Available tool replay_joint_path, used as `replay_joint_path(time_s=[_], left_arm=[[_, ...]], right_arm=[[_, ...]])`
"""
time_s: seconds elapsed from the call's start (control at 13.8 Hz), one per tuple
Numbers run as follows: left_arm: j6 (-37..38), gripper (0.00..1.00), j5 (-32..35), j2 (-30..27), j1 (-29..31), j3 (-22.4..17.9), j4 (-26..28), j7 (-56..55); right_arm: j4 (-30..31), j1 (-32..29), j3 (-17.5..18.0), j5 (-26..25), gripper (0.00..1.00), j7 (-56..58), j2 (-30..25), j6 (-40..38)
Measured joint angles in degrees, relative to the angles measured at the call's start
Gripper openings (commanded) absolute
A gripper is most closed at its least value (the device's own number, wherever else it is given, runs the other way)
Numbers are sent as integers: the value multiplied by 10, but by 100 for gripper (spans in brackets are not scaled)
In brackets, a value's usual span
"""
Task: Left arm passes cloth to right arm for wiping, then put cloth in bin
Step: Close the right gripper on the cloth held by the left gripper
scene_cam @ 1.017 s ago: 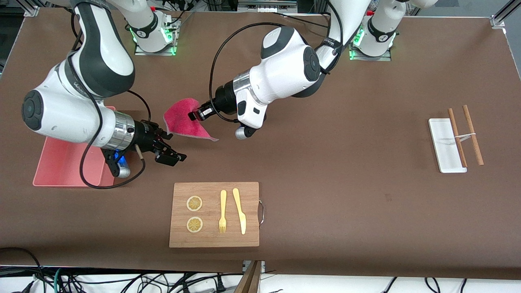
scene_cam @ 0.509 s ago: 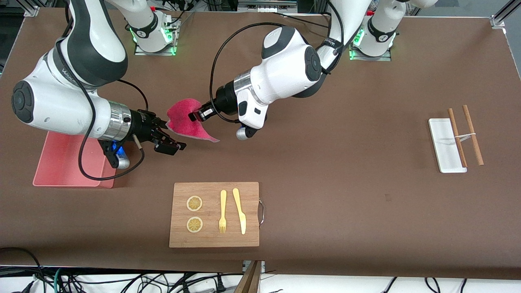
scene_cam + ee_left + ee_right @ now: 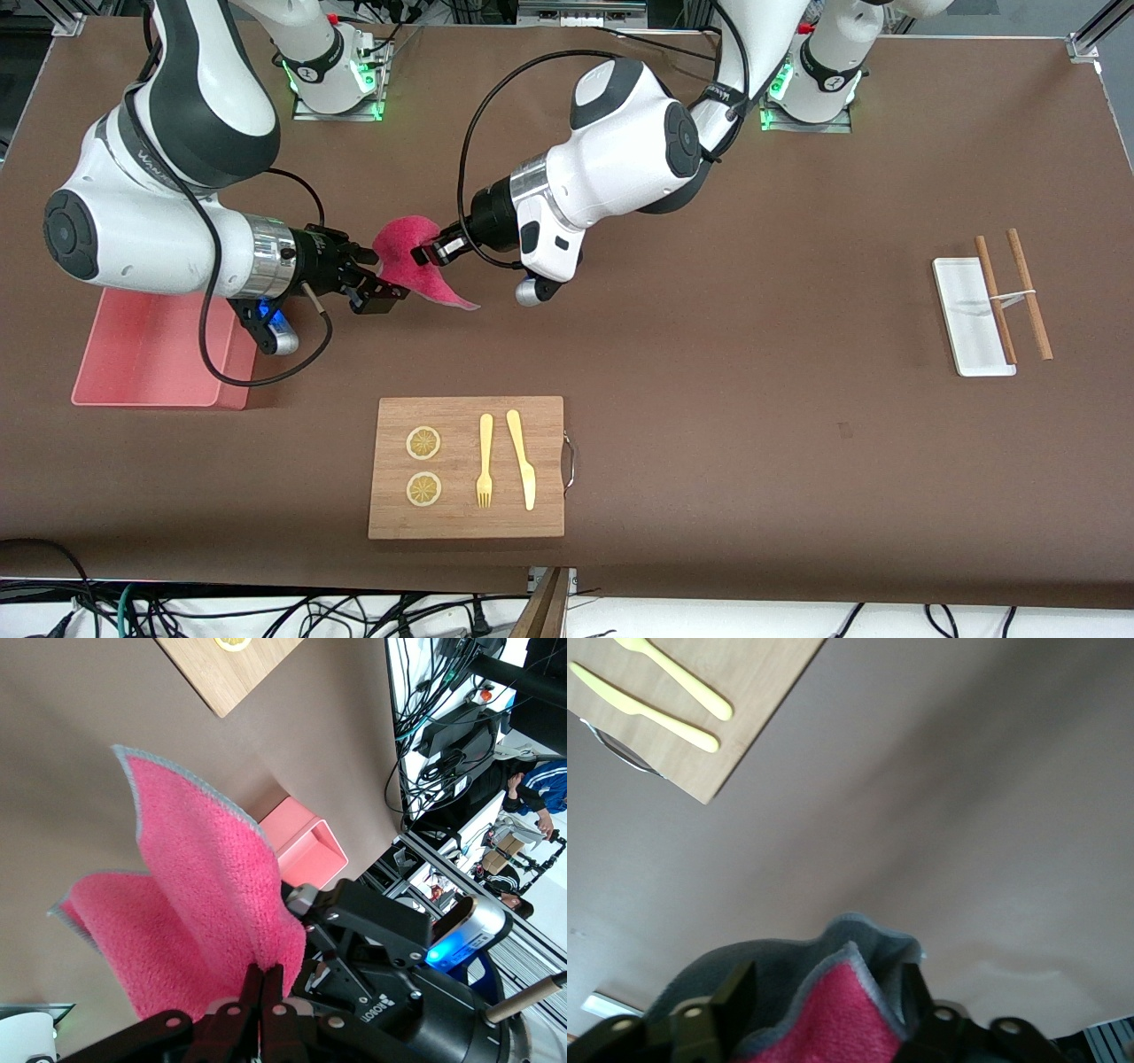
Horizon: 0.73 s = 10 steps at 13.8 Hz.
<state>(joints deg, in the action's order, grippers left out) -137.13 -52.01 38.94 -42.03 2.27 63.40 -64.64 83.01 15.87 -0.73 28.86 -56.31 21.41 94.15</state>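
Brown worktop, cables hanging along its near edge. Nearest that edge lay a wooden board [image 3: 467, 468] carrying two lemon slices [image 3: 423, 465], a fork [image 3: 485, 461] and a knife [image 3: 522, 459]. Farther in, toward the right arm's end, the bin [image 3: 151, 347] sat with nothing in it.

Mid-worktop, farther from the camera than the board, the cloth [image 3: 415, 266] hung in the air between both arms. The left end effector [image 3: 426, 252] was clenched on one corner. The right end effector [image 3: 376, 288] had its fingers spread around the opposite edge, cloth between them, not visibly pinched.

Toward the left arm's end, a white tray [image 3: 961, 319] with two wooden sticks [image 3: 1014, 296].

Step judged: the handover, mid-transfer. Next move likely calls for the right fingers to clamp firmly before the left lets go; otherwise the cloth could drop. Wiping and binning not yet done.
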Motion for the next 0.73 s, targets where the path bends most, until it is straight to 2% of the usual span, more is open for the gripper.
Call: replay_joint_path(time_s=[0.22, 0.29, 0.73], left_arm=[[0, 0, 0, 0, 0, 0, 0, 0], [0, 0, 0, 0, 0, 0, 0, 0], [0, 0, 0, 0, 2, -1, 0, 0]], right_arm=[[1, 0, 0, 9, 10, 0, 0, -8], [1, 0, 0, 11, 0, 1, 0, -9], [1, 0, 0, 17, 0, 2, 0, -10]])
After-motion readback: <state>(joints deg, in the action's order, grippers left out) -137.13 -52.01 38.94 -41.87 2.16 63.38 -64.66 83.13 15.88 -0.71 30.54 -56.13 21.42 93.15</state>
